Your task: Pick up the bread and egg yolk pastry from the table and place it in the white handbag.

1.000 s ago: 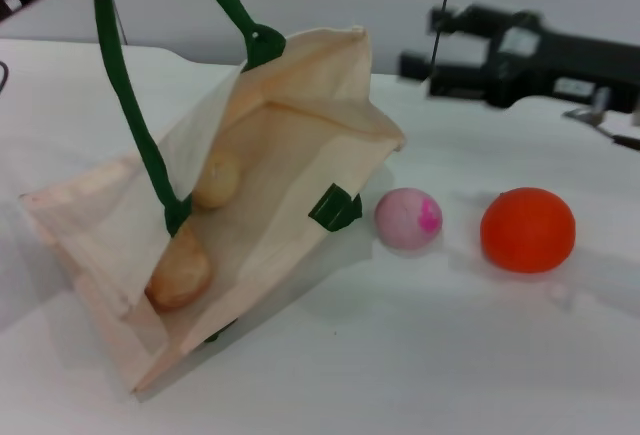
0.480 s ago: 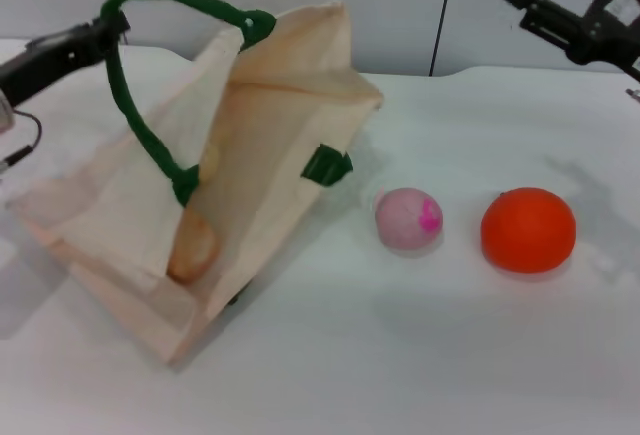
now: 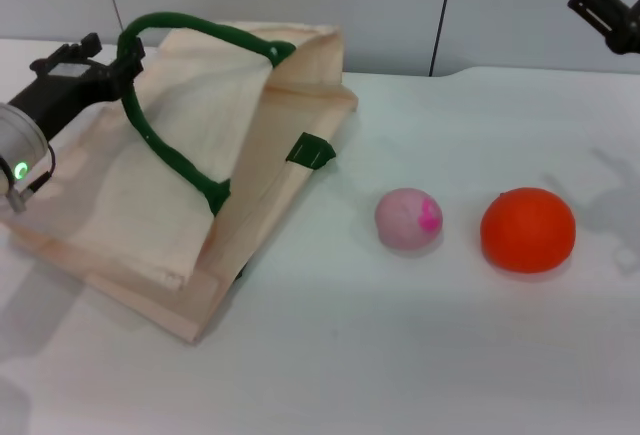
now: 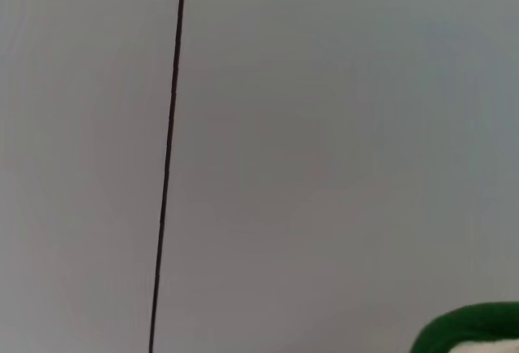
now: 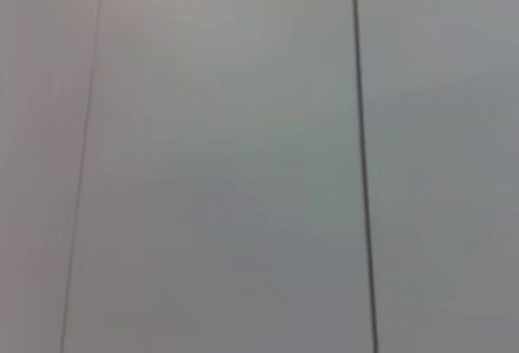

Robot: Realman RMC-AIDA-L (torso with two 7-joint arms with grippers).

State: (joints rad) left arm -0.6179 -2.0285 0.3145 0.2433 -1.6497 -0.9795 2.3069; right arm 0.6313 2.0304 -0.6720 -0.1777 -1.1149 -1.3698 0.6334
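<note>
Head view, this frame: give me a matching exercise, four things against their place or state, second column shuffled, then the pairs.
Things:
1. white handbag
2. pink ball
3. orange ball
4. left pincer

Places or states:
A. on the table, farthest to the robot's right
B. at the green handle, far left side
C. slumped on the table, mouth nearly closed
D. between the bag and the other ball

Pairs: 1-C, 2-D, 3-A, 4-B
</note>
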